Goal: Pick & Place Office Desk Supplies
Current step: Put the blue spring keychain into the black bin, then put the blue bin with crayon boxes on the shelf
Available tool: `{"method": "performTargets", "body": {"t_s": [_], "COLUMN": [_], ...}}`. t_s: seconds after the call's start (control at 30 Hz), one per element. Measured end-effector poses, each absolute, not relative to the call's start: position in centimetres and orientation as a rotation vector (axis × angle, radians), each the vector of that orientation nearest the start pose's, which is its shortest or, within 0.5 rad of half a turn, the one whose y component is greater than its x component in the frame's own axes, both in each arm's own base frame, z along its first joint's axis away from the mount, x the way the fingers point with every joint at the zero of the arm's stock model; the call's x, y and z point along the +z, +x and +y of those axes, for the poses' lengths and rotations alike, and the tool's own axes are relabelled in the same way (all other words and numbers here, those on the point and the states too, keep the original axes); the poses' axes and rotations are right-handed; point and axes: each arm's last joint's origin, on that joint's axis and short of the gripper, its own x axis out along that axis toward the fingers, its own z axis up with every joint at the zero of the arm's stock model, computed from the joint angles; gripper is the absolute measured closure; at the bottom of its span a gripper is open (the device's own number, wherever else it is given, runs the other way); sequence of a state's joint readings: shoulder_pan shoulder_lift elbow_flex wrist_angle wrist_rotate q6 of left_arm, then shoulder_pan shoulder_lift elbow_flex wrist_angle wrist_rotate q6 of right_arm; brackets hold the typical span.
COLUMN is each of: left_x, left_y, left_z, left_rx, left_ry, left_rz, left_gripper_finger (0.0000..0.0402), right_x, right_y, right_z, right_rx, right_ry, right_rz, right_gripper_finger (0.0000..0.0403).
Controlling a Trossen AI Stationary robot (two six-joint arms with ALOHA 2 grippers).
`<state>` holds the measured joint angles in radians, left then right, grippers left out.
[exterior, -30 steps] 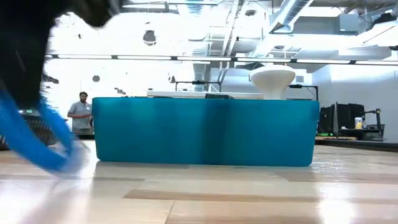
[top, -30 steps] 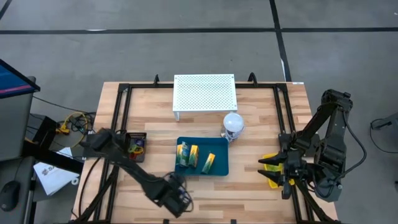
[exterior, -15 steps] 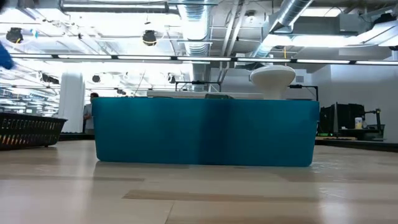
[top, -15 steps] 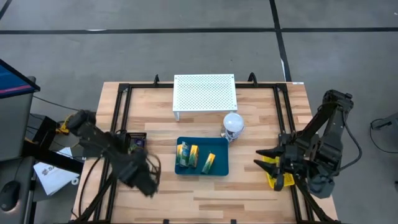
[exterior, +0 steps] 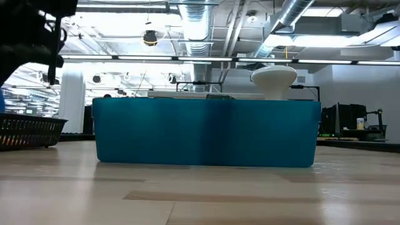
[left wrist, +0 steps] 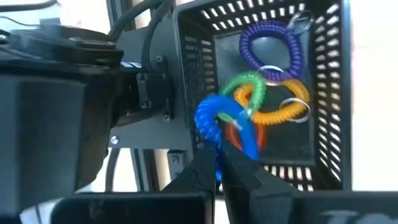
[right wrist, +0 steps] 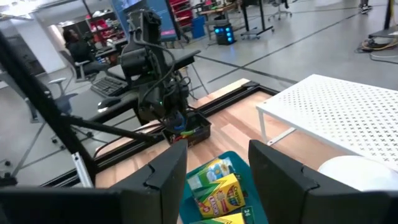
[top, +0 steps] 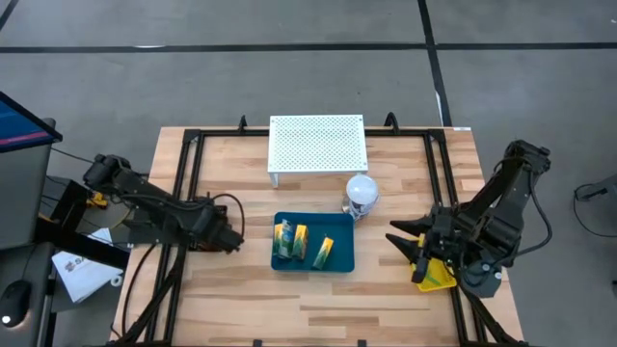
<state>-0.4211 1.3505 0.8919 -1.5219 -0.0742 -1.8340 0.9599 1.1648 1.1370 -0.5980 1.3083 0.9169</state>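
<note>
My left gripper (left wrist: pixel 219 167) is shut on a blue coiled loop (left wrist: pixel 214 115) and points down over a black mesh basket (left wrist: pixel 323 93) at the table's left side. Purple (left wrist: pixel 273 50), green (left wrist: pixel 249 87), orange (left wrist: pixel 283 112) and red loops lie on the basket's floor. In the high view the left gripper (top: pixel 229 238) hides the basket. A teal tray (top: pixel 339 258) at the table's middle holds yellow-green crayon boxes (right wrist: pixel 217 190) and packets (top: pixel 324 251). My right gripper (top: pixel 403 247) hangs open right of the tray, touching nothing. My left gripper pinches the blue loop's coil (left wrist: pixel 219 163) between its two fingertips, coming from above and pointing down. The loop is lifted and hangs below the fingers over the basket's other loops. Whether it touches them, I cannot tell.
A white perforated board (top: pixel 317 143) stands on legs at the far edge. A white ball-shaped object (top: pixel 362 192) sits by the tray's far right corner. A flat yellow object (top: pixel 436 278) lies under the right arm. Bare wood shows along the near edge.
My left gripper, shut on the blue loop, has swung from the table's near edge up and toward the far left, ending over the black basket. The loop travelled with it, clear of the table. My right gripper has shifted slightly toward the tray.
</note>
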Motion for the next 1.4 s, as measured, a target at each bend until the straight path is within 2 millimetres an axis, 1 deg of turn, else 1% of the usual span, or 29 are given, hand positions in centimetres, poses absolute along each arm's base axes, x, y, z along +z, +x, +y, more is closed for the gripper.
{"method": "performTargets", "body": {"t_s": [0.13, 0.23, 0.33, 0.53, 0.67, 0.87, 1.27, 1.33, 1.4], "left_x": [21.1, 21.1, 21.3, 21.4, 21.3, 21.3, 21.3, 21.6, 22.0], "left_y": [14.8, 14.4, 14.2, 14.2, 14.3, 14.4, 14.8, 15.0, 15.5], "left_z": [-6.4, -6.2, -6.0, -6.0, -6.0, -6.0, -6.0, -6.1, -6.3], "left_rx": [1.398, 1.389, 1.360, 1.355, 1.334, 1.324, 1.302, 1.244, 1.140], "left_ry": [-0.765, -0.768, -0.758, -0.756, -0.750, -0.728, -0.735, -0.746, -0.758], "left_rz": [1.366, 1.360, 1.347, 1.346, 1.345, 1.306, 1.264, 1.255, 1.218], "left_gripper_finger": [0.0400, 0.0400, 0.0399, 0.0399, 0.0386, 0.0350, 0.0240, 0.0228, 0.0222], "right_x": [35.5, 35.5, 35.5, 35.5, 35.5, 35.5, 35.5, 35.5, 35.5], "right_y": [15.5, 15.7, 15.8, 16.0, 16.0, 16.0, 16.0, 16.0, 16.0], "right_z": [16.3, 16.1, 16.0, 15.9, 15.9, 15.9, 15.9, 15.9, 15.9], "right_rx": [-0.438, -0.450, -0.459, -0.469, -0.468, -0.465, -0.466, -0.466, -0.467], "right_ry": [0.345, 0.353, 0.353, 0.354, 0.354, 0.356, 0.374, 0.378, 0.387], "right_rz": [0.083, 0.081, 0.079, 0.077, 0.078, 0.080, 0.076, 0.075, 0.073], "right_gripper_finger": [0.0235, 0.0235, 0.0235, 0.0235, 0.0235, 0.0235, 0.0235, 0.0235, 0.0235]}}
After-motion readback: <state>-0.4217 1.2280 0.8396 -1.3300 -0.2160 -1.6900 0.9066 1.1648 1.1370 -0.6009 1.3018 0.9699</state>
